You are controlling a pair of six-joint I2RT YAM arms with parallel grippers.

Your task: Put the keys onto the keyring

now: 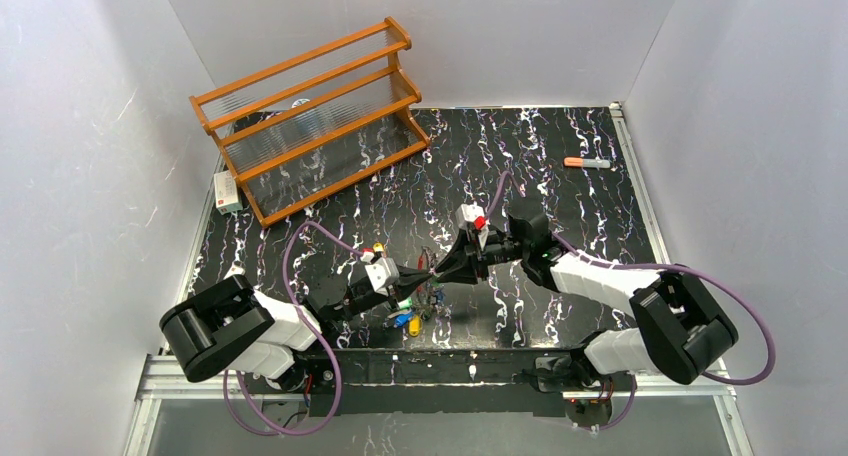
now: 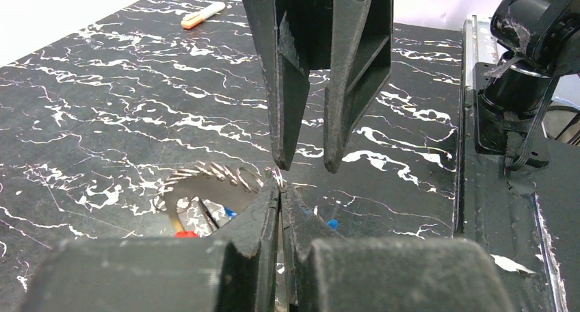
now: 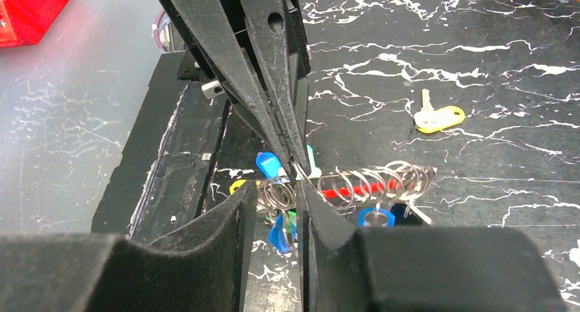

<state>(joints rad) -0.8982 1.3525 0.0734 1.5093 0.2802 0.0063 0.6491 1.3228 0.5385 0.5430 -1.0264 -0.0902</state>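
Left gripper (image 2: 281, 187), pressed together, is pinching the keyring (image 3: 369, 182) near the front edge of the table (image 1: 560, 206) while the right gripper (image 3: 277, 192) is straddling its coil, grip unclear. Any sideways tug is threatening to spring the wire free and scatter the keys (image 3: 375, 217).

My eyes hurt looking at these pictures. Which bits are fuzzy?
Left wrist view: the black left tool up close is fuzzy. Right wrist view: the black right tool is fuzzy too, the silver coiled wire keyring sharp. Top view: sharp throughout.
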